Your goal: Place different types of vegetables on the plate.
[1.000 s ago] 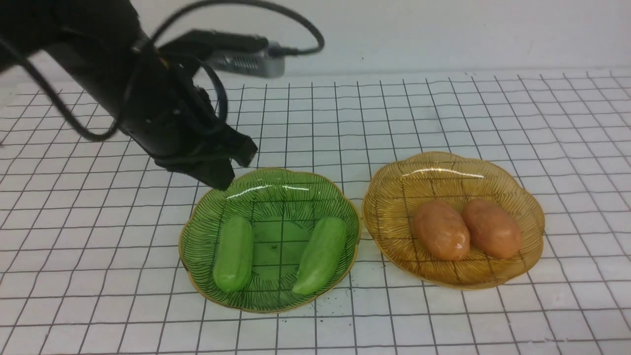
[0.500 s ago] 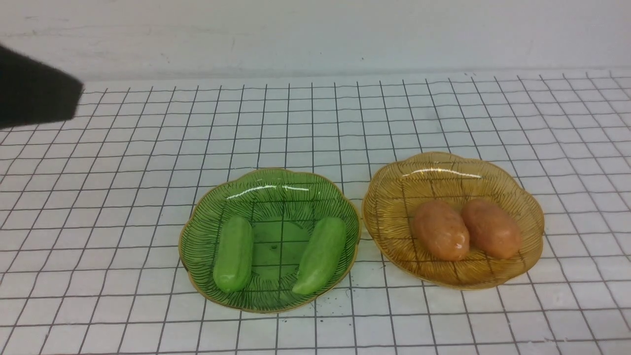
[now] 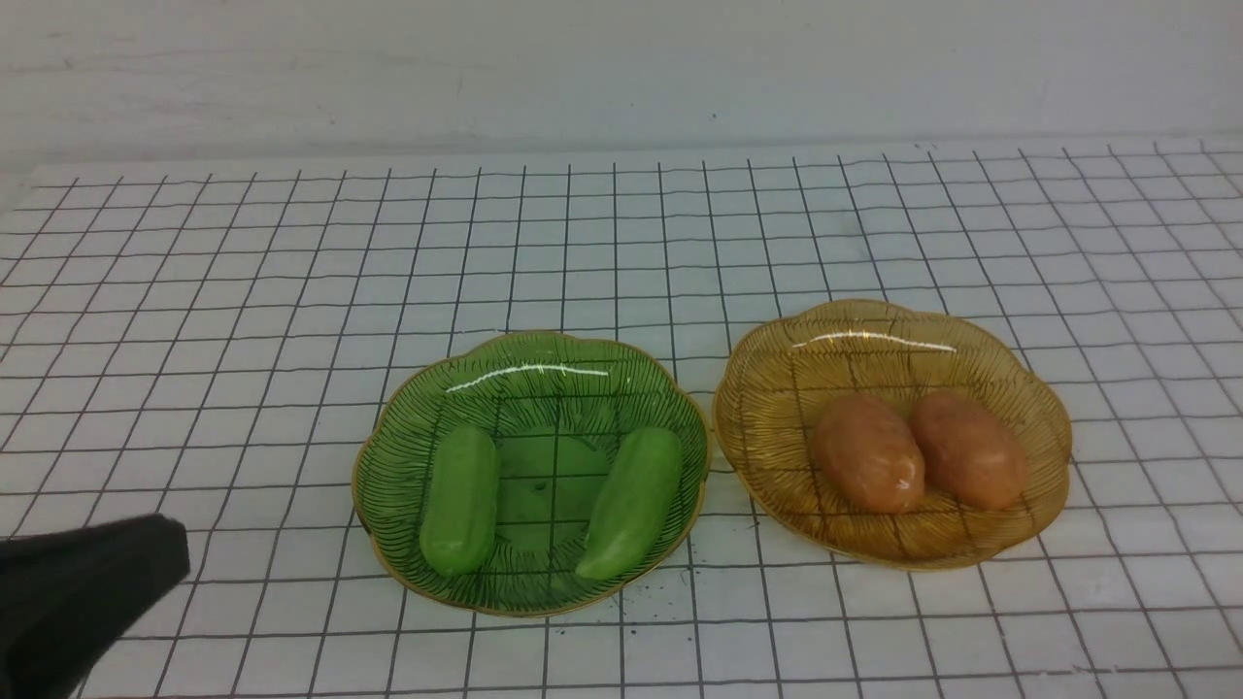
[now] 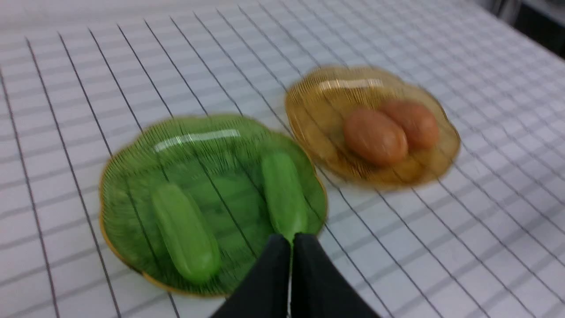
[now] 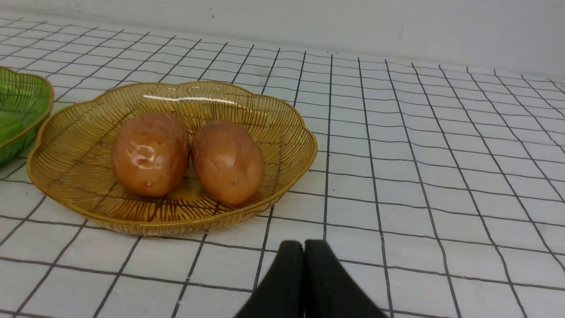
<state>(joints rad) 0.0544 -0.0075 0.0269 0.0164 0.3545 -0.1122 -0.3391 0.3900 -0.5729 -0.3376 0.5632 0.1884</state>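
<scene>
Two light-green cucumber-like vegetables (image 3: 460, 499) (image 3: 632, 502) lie apart in a green ribbed plate (image 3: 544, 364). Beside it on the right, an amber plate (image 3: 874, 330) holds two orange-brown potato-like vegetables (image 3: 867, 452) (image 3: 967, 449) side by side, touching. My left gripper (image 3: 170, 549) pokes in at the front view's bottom left corner, well left of the green plate; in its wrist view its fingers (image 4: 291, 240) are pressed together, empty. My right gripper (image 5: 303, 247) is outside the front view; its wrist view shows it shut and empty, low over the cloth near the amber plate (image 5: 287, 132).
A white cloth with a black grid (image 3: 621, 243) covers the table. A pale wall (image 3: 621, 68) rises behind it. The green plate's rim (image 5: 26, 92) shows at the edge of the right wrist view.
The left arm has pulled away from above the green plate's back left rim, swung out to the left, and now shows only at the bottom left corner. The vegetables have not moved.
</scene>
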